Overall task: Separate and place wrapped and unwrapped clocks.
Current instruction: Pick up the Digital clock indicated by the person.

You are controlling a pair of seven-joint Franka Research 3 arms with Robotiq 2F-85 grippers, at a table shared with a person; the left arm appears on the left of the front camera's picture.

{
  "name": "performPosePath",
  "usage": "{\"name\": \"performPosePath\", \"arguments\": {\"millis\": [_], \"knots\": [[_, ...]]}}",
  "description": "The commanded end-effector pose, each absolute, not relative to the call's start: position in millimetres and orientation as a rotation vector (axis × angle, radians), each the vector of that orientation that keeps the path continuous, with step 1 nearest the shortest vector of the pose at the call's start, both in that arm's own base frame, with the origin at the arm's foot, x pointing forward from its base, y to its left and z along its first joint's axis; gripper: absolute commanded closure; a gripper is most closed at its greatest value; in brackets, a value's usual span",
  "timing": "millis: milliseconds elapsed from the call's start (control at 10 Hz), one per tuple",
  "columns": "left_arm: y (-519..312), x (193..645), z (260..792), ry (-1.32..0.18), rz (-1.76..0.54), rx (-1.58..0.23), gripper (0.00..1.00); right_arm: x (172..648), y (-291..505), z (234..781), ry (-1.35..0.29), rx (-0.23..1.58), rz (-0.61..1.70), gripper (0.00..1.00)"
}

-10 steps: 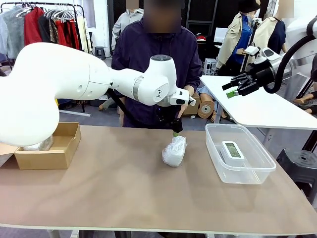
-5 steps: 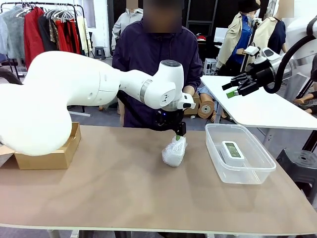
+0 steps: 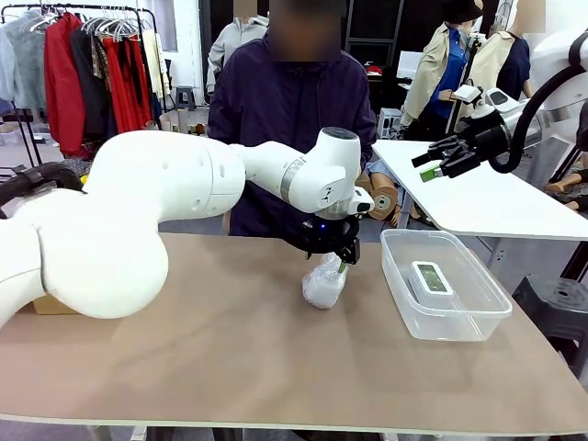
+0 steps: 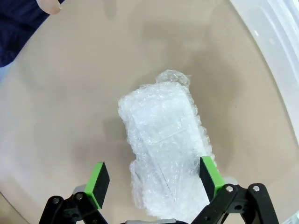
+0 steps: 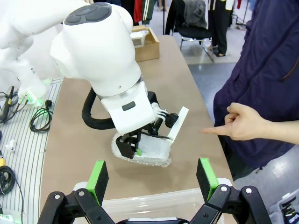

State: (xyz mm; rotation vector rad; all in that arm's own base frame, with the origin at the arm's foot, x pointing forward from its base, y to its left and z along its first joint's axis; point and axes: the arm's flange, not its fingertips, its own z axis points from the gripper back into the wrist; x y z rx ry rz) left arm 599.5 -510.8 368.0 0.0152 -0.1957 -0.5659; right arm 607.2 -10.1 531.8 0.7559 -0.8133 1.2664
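On the middle of the table point(image 3: 230, 367), toward its far edge, a wrapped clock point(image 4: 161, 140) is laid flat: an oblong bundle in white bubble wrap. The left tool point(image 3: 342, 262) is lowered over the bundle's far end, with its jaws spread wide. In the left wrist view the bundle is seen between the green pads point(image 4: 210, 175). One pad is set close against the side of the wrap, and the other is held well clear of it over bare table. Whether that nearer pad actually touches the wrap cannot be told. The bundle is straddled rather than clamped, and its weight is borne by the table.

The right tool point(image 3: 424, 165) is held high in the air off the right end of the table. Its jaws are also spread wide, and nothing is held between them.

A clear plastic tub point(image 3: 459, 326) is placed to the right of the bundle, apart from it. The bare clock point(image 3: 432, 280), small, white and rectangular with a grey-green screen, is laid face up on the tub's floor. What is shown on its screen is too small to be read.

At the far side of the table, the person's hand point(image 5: 243, 123) is held out with the index finger stretched toward the table. A cardboard box point(image 5: 145, 42) is set at the table's left end.
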Motion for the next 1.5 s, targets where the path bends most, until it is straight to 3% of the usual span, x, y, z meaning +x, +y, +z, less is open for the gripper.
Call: {"name": "performPosePath", "arguments": {"millis": [0,1000,1200,1400], "knots": [[-543,620,344,-0.127,-0.523,0.072,0.00,607,-9,534,-0.816,0.760,1.270,0.00],[-538,619,334,-0.088,-0.538,0.019,0.00,607,-9,534,-0.816,0.760,1.270,0.00],[-530,615,330,-0.134,-0.687,0.051,0.00,607,-9,534,-0.816,0.760,1.270,0.00],[-530,614,333,-0.116,-0.669,0.071,0.40,607,-9,534,-0.816,0.760,1.270,0.00]]}}
